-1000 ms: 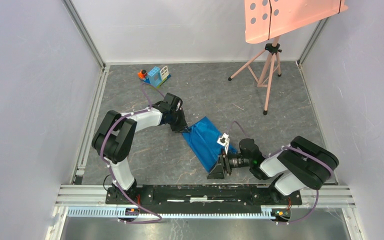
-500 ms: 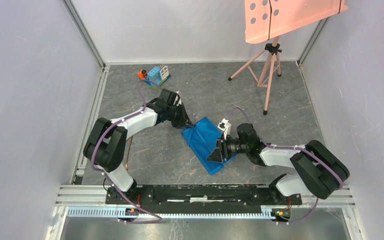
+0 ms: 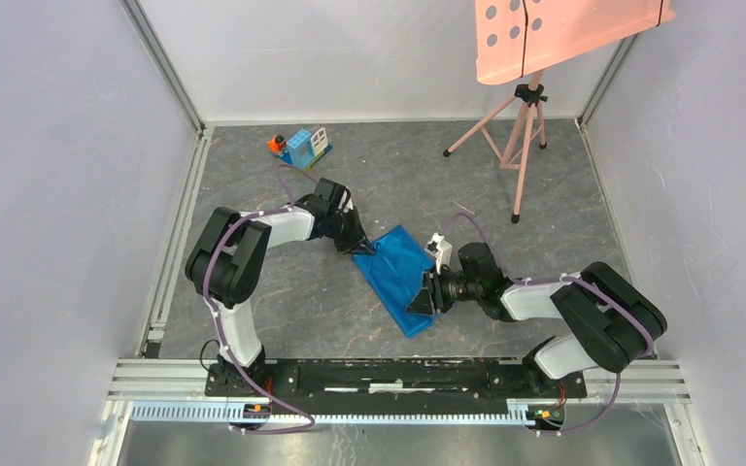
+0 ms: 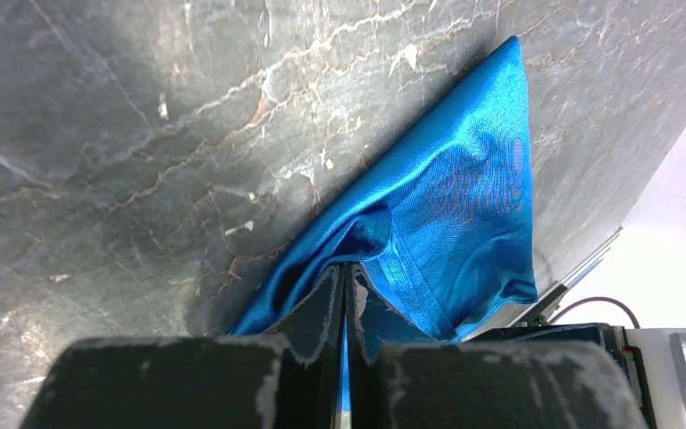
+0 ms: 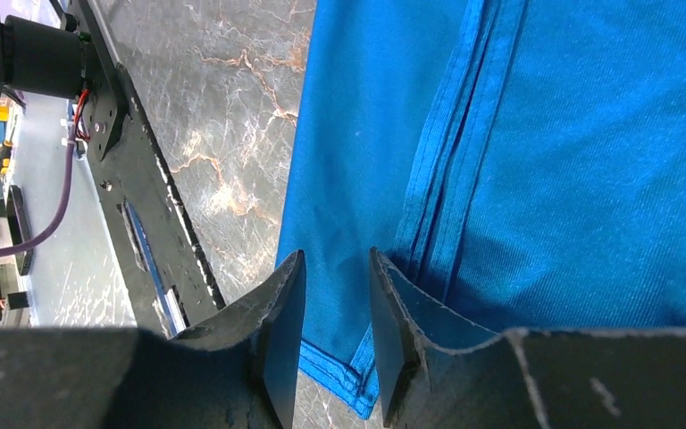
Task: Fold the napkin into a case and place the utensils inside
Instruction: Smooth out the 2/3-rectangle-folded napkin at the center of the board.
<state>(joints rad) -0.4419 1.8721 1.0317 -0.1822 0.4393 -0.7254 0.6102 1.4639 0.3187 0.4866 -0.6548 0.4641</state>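
**On the grey marbled table: blue cloth met at two ends**

At near right, the right gripper holds its dark jaws narrowly apart over the stitched, layered hem of the napkin (satiny, bright blue, an oblong at mid-table). Farther left, the left gripper is clamped on its puckered corner.
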